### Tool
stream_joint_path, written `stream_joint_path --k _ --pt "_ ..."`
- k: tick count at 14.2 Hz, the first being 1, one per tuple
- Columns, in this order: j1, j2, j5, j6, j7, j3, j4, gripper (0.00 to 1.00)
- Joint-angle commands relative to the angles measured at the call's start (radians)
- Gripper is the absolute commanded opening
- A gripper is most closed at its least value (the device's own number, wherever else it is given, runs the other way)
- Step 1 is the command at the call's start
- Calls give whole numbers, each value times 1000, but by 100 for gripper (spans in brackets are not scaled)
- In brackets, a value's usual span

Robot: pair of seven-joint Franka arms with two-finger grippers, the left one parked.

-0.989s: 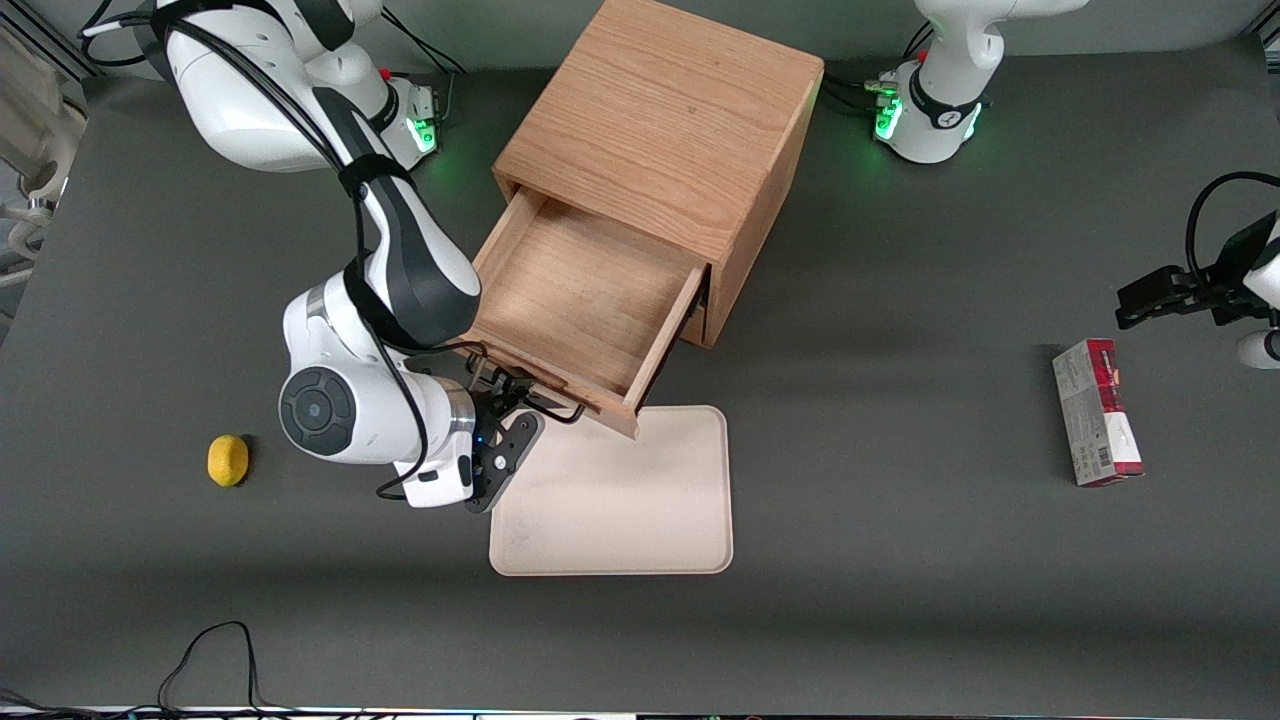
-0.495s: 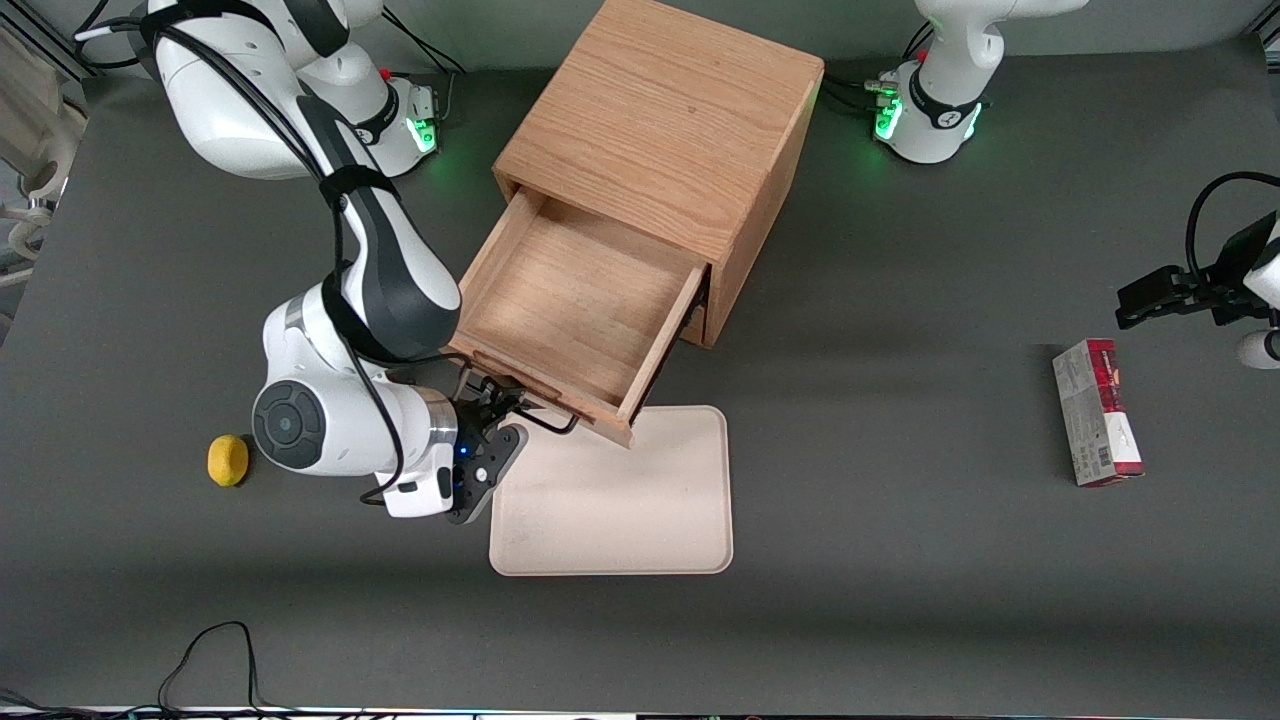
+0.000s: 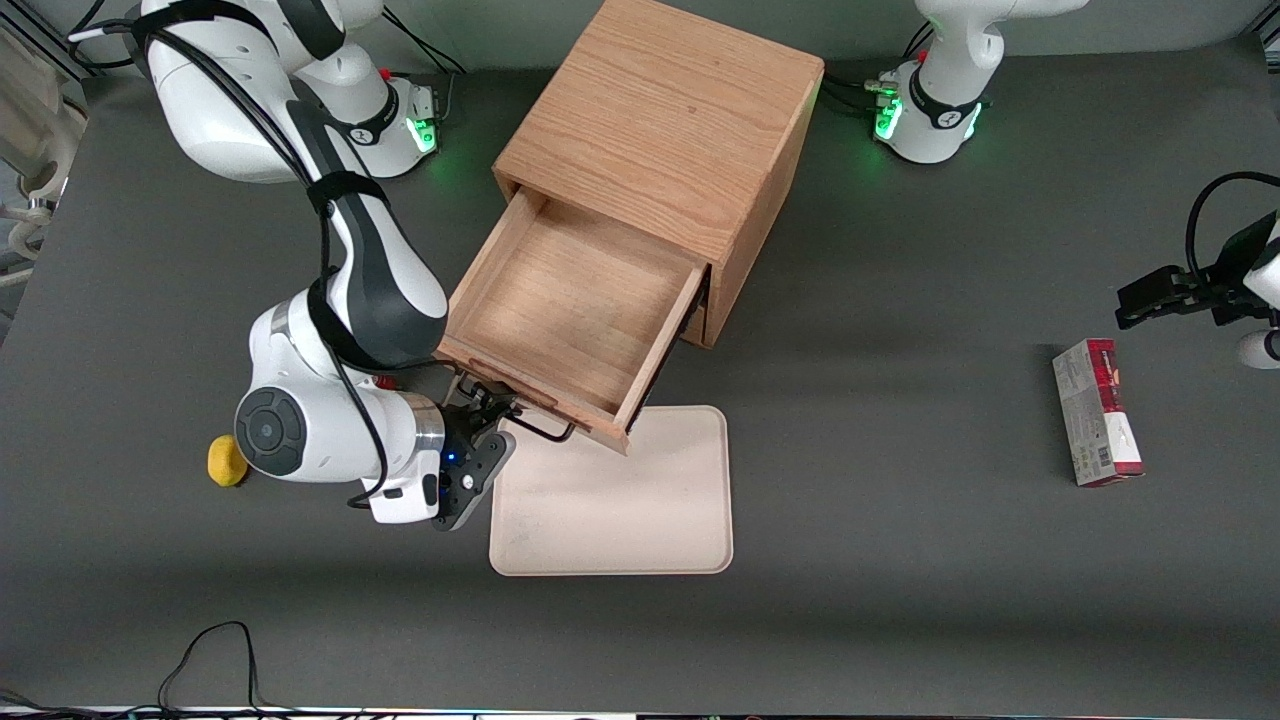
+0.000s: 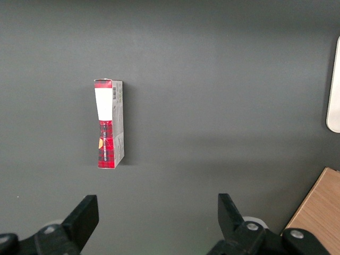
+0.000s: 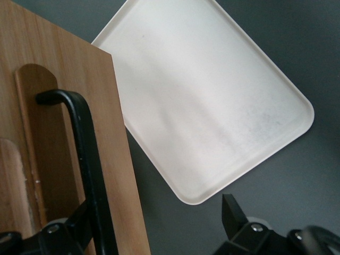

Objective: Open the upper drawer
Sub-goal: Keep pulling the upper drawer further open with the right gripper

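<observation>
The upper drawer [image 3: 570, 300] of the oak cabinet [image 3: 660, 120] stands pulled far out, and its wooden box is bare inside. Its thin black wire handle [image 3: 530, 425] runs along the drawer front [image 5: 64, 106]. My right gripper [image 3: 490, 410] is at that handle, nearer the front camera than the drawer. It is open, its jaws wide apart. One finger [image 5: 79, 226] lies against the handle [image 5: 85, 154], while the other finger [image 5: 231, 212] hangs free above the table. The upper drawer hides the lower one.
A cream tray [image 3: 620, 500] lies flat on the table just in front of the drawer, also seen under the gripper [image 5: 207, 101]. A yellow lemon [image 3: 222, 462] sits beside my arm's wrist. A red and white box [image 3: 1095, 412] [image 4: 109, 125] lies toward the parked arm's end.
The drawer has slid further out of the cabinet. My gripper has moved with the handle, toward the front camera and the working arm's end, partly covering the lemon.
</observation>
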Motion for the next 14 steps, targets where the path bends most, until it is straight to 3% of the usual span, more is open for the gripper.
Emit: stream_joint_path --k 1,14 --pt "-18 24 24 -4 -15 8 40 100" --pt "-32 18 29 4 2 13 40 100"
